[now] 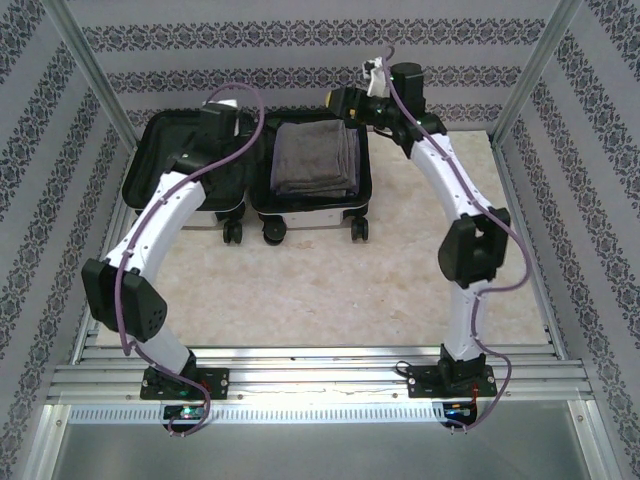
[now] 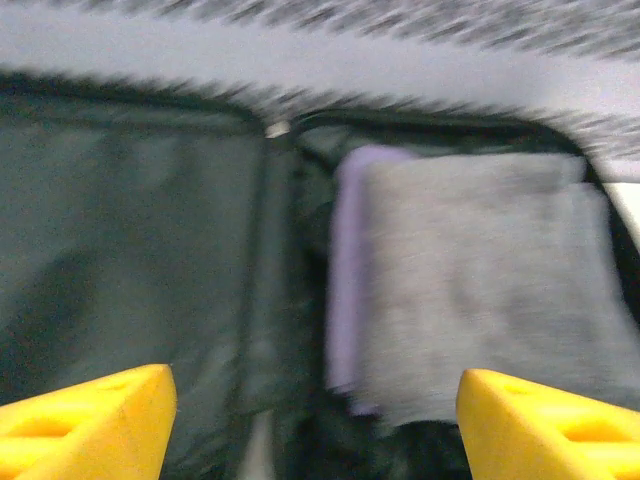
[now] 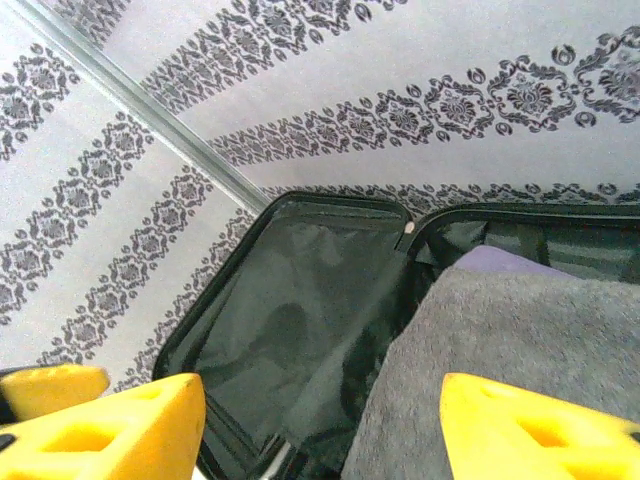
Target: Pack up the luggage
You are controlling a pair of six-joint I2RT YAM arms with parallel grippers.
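Observation:
The luggage point(image 1: 310, 217) lies open at the back of the table, a white shell with black lining and black wheels at its near edge. Its left half point(image 2: 130, 250) holds nothing. In the right half lies a folded grey cloth point(image 1: 315, 158) on top of a purple one point(image 2: 350, 270). My left gripper point(image 1: 215, 125) hovers over the left half near the hinge. It is open point(image 2: 315, 430), yellow fingers wide apart with nothing between them. My right gripper point(image 1: 338, 101) hangs above the back edge of the right half, open point(image 3: 320, 430) over the grey cloth point(image 3: 530, 330), and empty.
Patterned walls point(image 1: 330, 40) close in the back and both sides, with metal posts point(image 1: 90, 70) at the back corners. The beige table top point(image 1: 320, 290) stretches between the luggage and the arm bases. The luggage's back rim stands close to the rear wall point(image 3: 420, 90).

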